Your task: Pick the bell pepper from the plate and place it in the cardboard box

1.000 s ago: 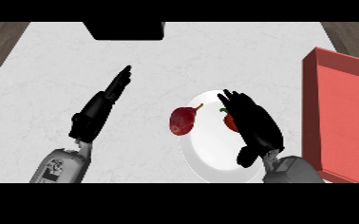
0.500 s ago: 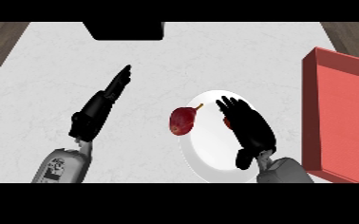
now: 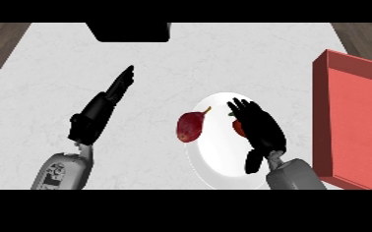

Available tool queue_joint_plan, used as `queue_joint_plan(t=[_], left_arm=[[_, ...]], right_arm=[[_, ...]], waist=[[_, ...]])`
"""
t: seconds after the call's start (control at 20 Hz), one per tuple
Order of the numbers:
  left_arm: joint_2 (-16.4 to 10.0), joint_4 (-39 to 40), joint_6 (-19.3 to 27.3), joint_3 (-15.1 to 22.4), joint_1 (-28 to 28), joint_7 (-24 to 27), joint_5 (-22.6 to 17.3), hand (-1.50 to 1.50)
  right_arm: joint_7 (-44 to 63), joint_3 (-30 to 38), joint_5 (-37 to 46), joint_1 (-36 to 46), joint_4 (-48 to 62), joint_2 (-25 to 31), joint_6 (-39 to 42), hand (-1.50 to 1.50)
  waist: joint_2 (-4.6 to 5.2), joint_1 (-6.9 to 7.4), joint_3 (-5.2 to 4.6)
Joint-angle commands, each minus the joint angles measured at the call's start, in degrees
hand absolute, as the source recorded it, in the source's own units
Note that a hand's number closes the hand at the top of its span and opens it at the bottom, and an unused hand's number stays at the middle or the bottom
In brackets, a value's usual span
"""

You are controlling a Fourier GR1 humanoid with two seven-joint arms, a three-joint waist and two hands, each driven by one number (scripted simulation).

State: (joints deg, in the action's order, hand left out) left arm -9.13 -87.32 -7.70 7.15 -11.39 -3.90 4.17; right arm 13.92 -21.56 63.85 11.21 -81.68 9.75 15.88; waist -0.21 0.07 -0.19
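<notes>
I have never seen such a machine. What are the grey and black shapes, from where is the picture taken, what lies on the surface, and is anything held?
The camera sits at the robot's head and looks steeply down at a pale counter. The grey tubes entering from below are its forearms, each ending in a black hand. The left hand is open, fingers straight, touching nothing. The right hand is open over a white plate. On the plate lie a dark red fruit with a stem and a red bell pepper, mostly hidden under that hand. A red box stands at the right edge, a black object at the top edge. Neither hand seems to hold anything.
</notes>
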Motion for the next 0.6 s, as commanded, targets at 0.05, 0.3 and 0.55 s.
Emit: queue_joint_plan(t=[0.05,0.3,0.55], left_arm=[[0.0,3.1,-1.5,-3.8,-4.7,-1.1,-1.0,0.0],[2.0,1.8,-0.6,-1.3,0.1,2.0,1.9,0.0],[2.9,3.1,-0.6,-1.7,-2.1,1.4,2.4,0.0]], right_arm=[[-0.6,-0.1,4.1,0.5,5.3,-1.9,-4.0,-1.5],[-4.2,3.1,2.7,2.2,7.9,-0.9,-2.1,1.5],[-7.1,3.8,5.6,8.5,15.7,-1.7,-5.5,1.5]], waist=[[0.24,-0.13,0.19],[0.22,0.01,0.19],[0.31,0.11,0.2]])
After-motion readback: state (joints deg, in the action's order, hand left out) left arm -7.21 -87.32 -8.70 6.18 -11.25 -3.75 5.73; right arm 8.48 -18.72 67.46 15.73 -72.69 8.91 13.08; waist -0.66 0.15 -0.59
